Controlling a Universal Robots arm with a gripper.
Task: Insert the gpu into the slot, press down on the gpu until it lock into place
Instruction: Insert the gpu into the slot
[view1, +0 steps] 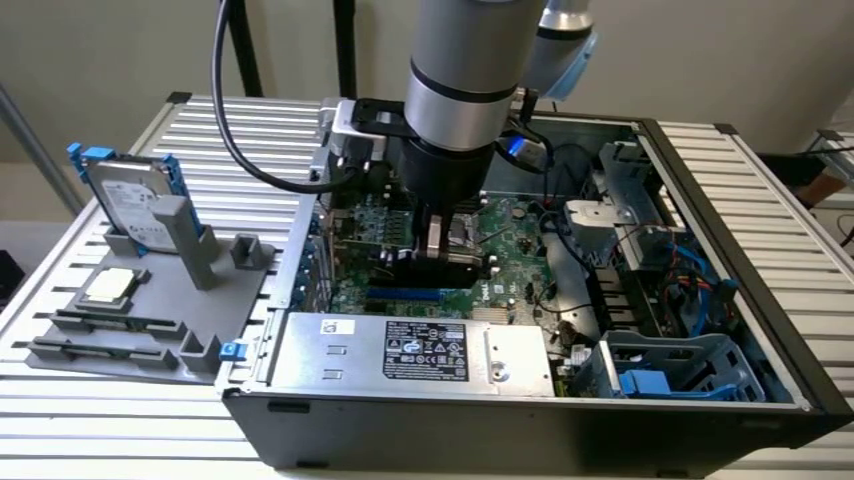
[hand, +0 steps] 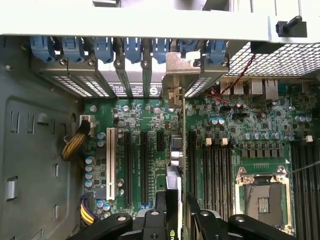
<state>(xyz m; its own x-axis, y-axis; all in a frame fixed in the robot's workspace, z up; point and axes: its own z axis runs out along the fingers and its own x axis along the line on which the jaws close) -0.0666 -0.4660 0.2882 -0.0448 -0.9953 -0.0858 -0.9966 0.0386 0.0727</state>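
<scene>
The gripper (hand: 176, 202) clasps the gpu (hand: 178, 145) edge-on over the motherboard (hand: 250, 130); its bracket (hand: 177, 72) sits by the blue clips (hand: 135, 47)

Beige wall (view1: 107, 50), slatted metal table (view1: 107, 440)

Exterior high oblique; wrist close, top-down; share motherboard (view1: 518, 238).

Power-supply label (view1: 424, 350): print illegible.
</scene>
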